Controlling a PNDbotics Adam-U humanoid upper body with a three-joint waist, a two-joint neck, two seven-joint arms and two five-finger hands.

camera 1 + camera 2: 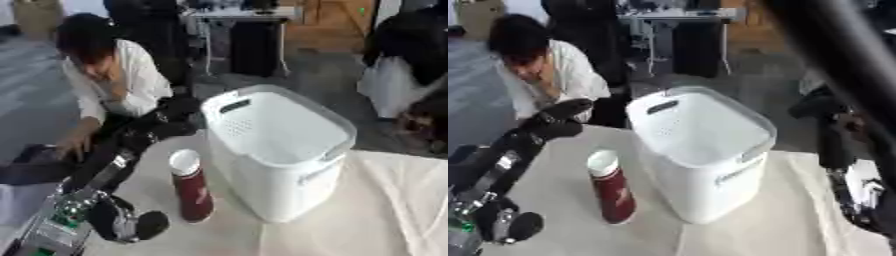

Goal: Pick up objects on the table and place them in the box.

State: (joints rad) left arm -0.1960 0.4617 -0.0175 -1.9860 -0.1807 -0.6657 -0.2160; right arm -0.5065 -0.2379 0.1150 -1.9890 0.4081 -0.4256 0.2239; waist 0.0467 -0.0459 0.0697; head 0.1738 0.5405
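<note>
On the cloth-covered worktop point(385, 200), a dark red bottle point(192, 192) with a white cap is seen standing upright, just beside the left wall of a tall white box point(280, 150) with a handle slot near its rim. The box is open at the top, and nothing can be made out inside it. The robot's left hand point(557, 120) is held above the worktop's near left part, well apart from the bottle, with nothing grasped; whether its fingers are spread or curled cannot be told. The right hand is shown at the right edge of the right eye view, and a dark arm point(842, 75) crosses that view.
</note>
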